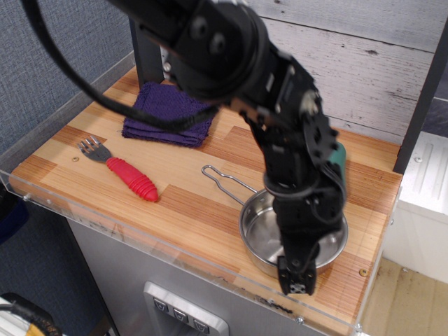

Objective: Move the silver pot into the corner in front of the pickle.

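One shallow shiny steel pot (pixel 266 234) sits at near-right corner (pixel 353 294), before dark-green pickle (pixel 339 162) (mostly hidden). Placement looks done; black gripper (pixel 297 280) over rim, fingers opened; retreat remains.

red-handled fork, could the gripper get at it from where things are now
Probably yes. The red-handled fork lies alone on the bare wood at the left, with nothing on or against it. The gripper is off at the silver pot on the right, so the arm would have to swing across, over the pot's wire handle.

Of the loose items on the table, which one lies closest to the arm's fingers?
The silver pot: the gripper hangs at its front rim. The red-handled fork, purple cloth and pickle lie farther away.
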Motion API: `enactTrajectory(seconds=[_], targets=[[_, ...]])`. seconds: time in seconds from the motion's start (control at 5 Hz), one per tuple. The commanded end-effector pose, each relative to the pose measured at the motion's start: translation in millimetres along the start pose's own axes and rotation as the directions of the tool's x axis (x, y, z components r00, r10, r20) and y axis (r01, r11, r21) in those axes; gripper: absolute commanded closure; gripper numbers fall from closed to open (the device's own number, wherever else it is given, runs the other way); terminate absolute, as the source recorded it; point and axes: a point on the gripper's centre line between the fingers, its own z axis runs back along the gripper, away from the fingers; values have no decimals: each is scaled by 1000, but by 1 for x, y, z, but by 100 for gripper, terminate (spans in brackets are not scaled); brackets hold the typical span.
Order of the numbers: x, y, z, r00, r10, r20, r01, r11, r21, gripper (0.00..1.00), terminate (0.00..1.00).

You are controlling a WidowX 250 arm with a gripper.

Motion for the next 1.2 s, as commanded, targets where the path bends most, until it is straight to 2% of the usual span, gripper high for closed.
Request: enactTrajectory(seconds=[0.0, 0.2, 0.4, 1.0], targets=[[13, 6, 83, 998, -4, 66, -1, 998, 62, 0, 0], [15, 2, 102, 996, -21, 83, 15, 997, 76, 0, 0], [17, 1, 107, 995, -30, 93, 21, 995, 95, 0, 0], [17, 1, 107, 995, -30, 93, 21, 995, 95, 0, 0]])
